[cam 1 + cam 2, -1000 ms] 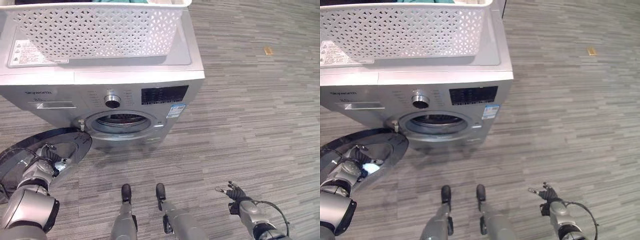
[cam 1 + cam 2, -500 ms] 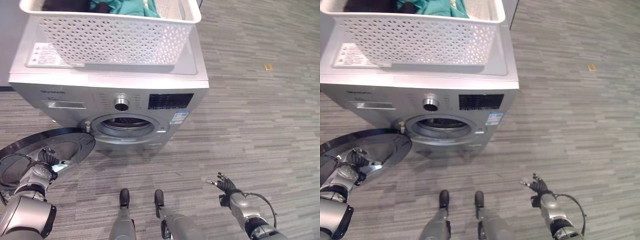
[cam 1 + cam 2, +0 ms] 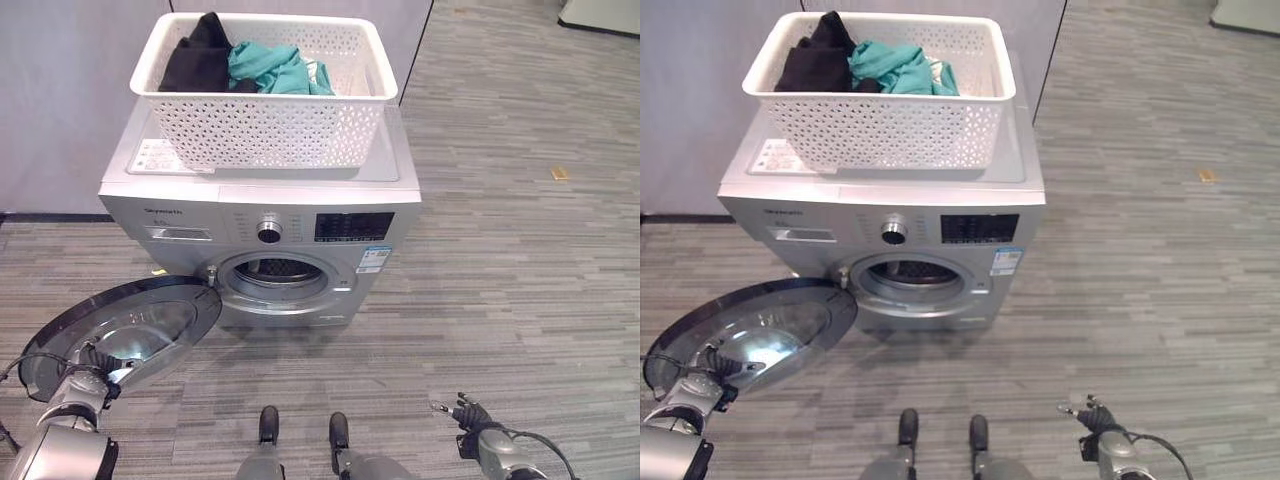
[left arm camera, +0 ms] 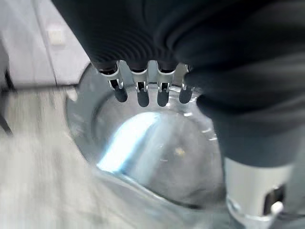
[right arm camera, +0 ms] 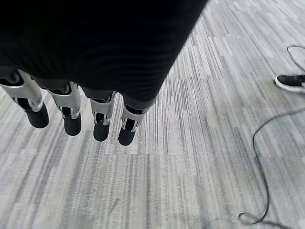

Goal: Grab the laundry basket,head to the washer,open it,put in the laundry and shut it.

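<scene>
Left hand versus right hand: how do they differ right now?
The left hand sits at the rim of the open washer door; the right hand hangs over bare floor, touching nothing. Left is beside the washer, right well clear of it. Both hold nothing, fingers relaxed.

Grey striped carpet [image 3: 520, 260] covers the floor. A small tan scrap [image 3: 560, 173] lies on the carpet, well apart from everything else, off to the right. A grey wall panel [image 3: 70, 90] stands at the back left. A black shoe [image 5: 291, 82] rests on the carpet at the frame edge.
</scene>
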